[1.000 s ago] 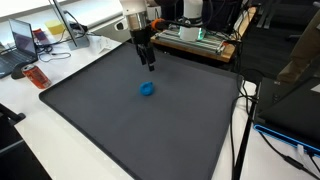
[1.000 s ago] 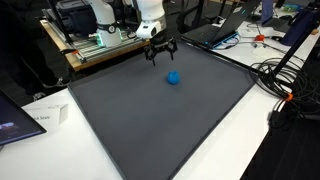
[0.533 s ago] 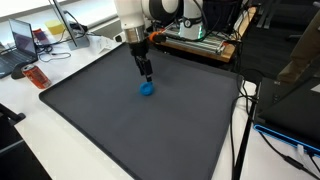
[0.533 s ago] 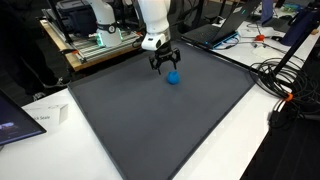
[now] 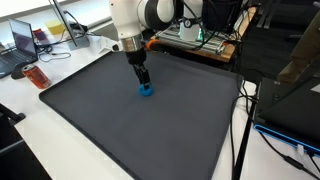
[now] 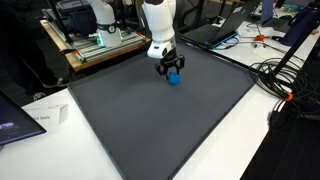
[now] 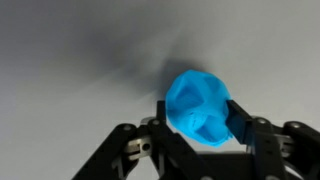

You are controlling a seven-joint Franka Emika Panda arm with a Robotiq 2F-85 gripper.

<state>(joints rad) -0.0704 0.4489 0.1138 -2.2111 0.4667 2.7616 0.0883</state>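
Wrist view puts your gripper (image 7: 200, 128) low over the blue ball (image 7: 200, 103), with a finger close on each side; you cannot tell whether they pinch it. In both exterior views the ball rests on the far half of the dark mat (image 5: 120, 130), with a laptop (image 5: 24, 40) beyond the mat's edge.

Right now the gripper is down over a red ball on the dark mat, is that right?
Not quite: the ball is blue, not red, as the wrist view shows. The gripper is down over it on the dark mat.
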